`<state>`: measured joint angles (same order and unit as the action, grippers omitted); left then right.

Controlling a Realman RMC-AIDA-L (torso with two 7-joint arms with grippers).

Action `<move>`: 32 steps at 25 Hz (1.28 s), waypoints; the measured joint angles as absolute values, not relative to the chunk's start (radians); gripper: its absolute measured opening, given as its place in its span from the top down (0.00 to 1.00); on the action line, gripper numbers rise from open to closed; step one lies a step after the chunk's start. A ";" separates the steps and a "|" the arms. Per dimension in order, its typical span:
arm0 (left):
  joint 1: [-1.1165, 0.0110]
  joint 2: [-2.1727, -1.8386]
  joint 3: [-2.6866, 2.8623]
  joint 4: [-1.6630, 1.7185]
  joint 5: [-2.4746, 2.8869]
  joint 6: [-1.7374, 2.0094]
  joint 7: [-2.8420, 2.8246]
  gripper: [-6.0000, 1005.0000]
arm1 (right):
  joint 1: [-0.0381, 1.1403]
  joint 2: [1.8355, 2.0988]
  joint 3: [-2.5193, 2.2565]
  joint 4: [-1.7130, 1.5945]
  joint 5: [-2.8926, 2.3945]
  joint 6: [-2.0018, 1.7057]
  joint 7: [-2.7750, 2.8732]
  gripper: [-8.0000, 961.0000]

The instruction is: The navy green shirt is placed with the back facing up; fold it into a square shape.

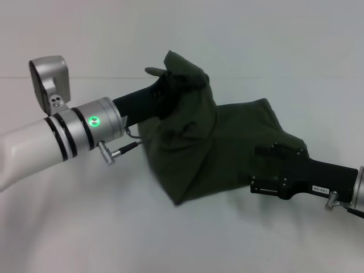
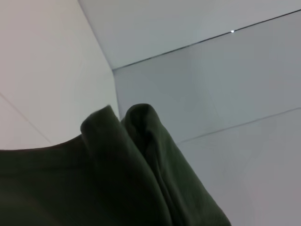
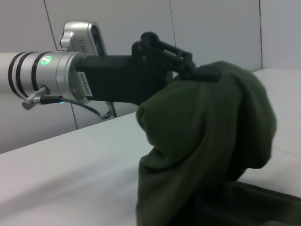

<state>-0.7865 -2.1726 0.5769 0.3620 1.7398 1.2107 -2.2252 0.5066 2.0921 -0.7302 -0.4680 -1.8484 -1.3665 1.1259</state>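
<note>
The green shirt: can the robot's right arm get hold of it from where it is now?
Probably yes. The right gripper is already at the navy green shirt, with cloth just behind its open fingers and nothing between them. The left gripper holds up the other end.

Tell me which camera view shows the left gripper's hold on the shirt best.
The right wrist view: the left gripper is seen side-on, clamped on a raised bunch of the navy green shirt. The head view shows the same hold from above, with cloth draped over the gripper. The left wrist view shows only folds of cloth, no gripper.
</note>
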 joint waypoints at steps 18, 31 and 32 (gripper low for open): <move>-0.889 -2.177 0.550 0.031 1.513 1.118 -1.841 0.76 | 0.453 2.088 -0.728 -0.454 -1.853 -1.377 1.115 0.06; -0.833 -2.170 0.538 0.058 1.500 1.179 -1.779 0.38 | 0.361 2.081 -0.649 -0.453 -1.847 -1.472 1.152 0.06; -0.812 -2.168 0.555 0.082 1.502 1.209 -1.783 0.31 | 0.360 2.077 -0.633 -0.453 -1.847 -1.486 1.179 0.06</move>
